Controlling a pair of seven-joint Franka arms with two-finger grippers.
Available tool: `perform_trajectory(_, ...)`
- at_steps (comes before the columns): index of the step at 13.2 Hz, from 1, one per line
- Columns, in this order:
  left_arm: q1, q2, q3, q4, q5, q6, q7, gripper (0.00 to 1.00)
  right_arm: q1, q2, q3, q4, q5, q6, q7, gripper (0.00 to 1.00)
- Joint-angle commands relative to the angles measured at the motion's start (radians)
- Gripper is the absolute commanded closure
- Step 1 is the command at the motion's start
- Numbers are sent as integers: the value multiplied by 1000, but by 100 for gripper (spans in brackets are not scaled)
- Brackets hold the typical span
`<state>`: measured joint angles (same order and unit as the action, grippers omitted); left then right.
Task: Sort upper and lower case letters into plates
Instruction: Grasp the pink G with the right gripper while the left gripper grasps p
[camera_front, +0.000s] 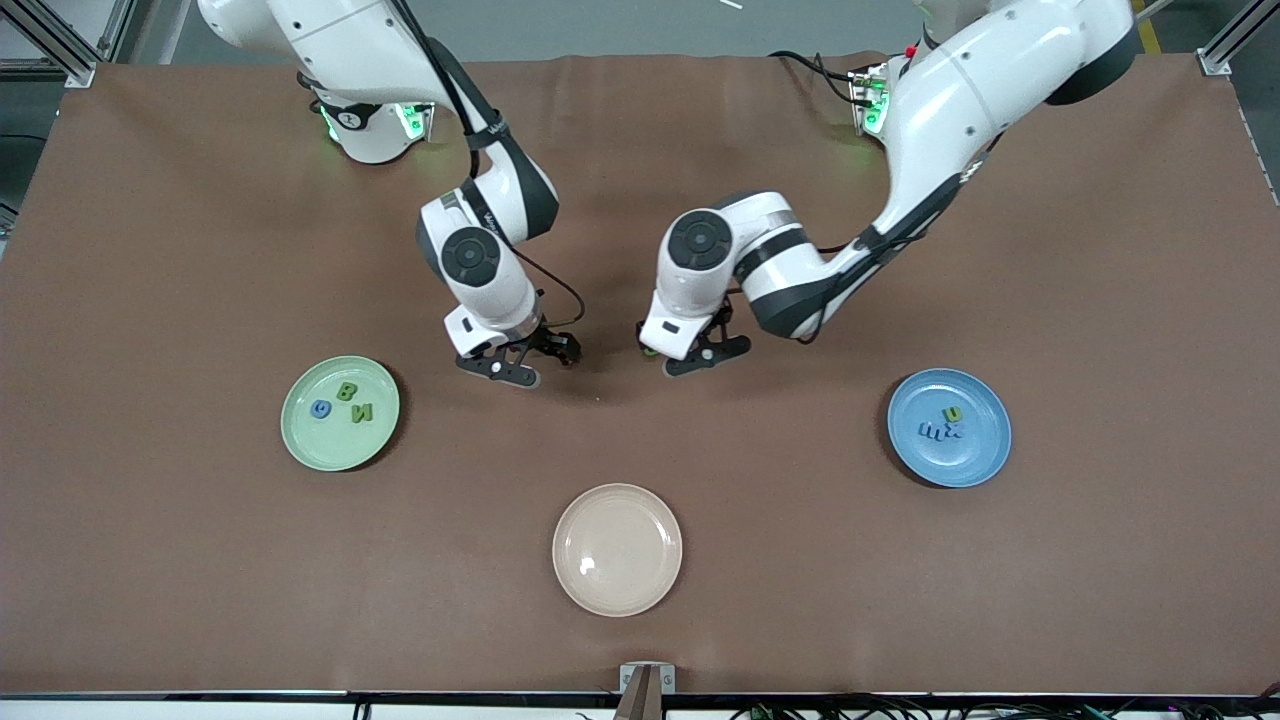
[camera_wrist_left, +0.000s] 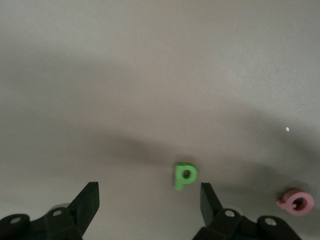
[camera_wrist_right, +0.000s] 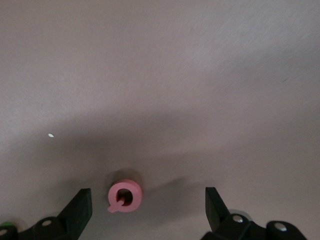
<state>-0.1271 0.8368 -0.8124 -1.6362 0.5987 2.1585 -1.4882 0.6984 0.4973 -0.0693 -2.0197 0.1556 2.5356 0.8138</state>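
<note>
Sorting partly done, two letters remaining on the surface (camera_front: 200, 560).
Green p (camera_wrist_left: 185, 176) is being straddled by left gripper (camera_wrist_left: 150, 200), pink Q (camera_wrist_right: 125, 196) by right gripper (camera_wrist_right: 148, 205), fingers spread; mint plate (camera_front: 300, 440) seemingly holding three, blue plate (camera_front: 985, 455) several.

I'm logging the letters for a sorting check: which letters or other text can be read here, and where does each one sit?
"p": green letter on the table, between the left gripper fingers.
"Q": pink letter on the table, under the right gripper.
"B", "N": green letters in the mint plate.
"u": in the blue plate.
Other letters unreadable.
</note>
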Motion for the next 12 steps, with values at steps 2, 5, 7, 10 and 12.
perform_trajectory(2,-91,35,90,67,-92,58,-69,22,35,46,-15,2,4,52,44,7)
perform_trajectory(5,-111,48,98,67,-102,69,-83,28,53,66,-15,12,-1,55,71,12)
perform_trajectory(7,-121,71,107,68,-99,76,-84,35,59,73,-17,15,-4,55,71,17)
perform_trajectory(10,-163,74,165,76,-100,95,-84,39,65,75,-15,18,-4,55,71,23)
perform_trajectory(12,-175,76,177,93,-100,95,-83,43,67,76,-17,18,-5,55,71,32)
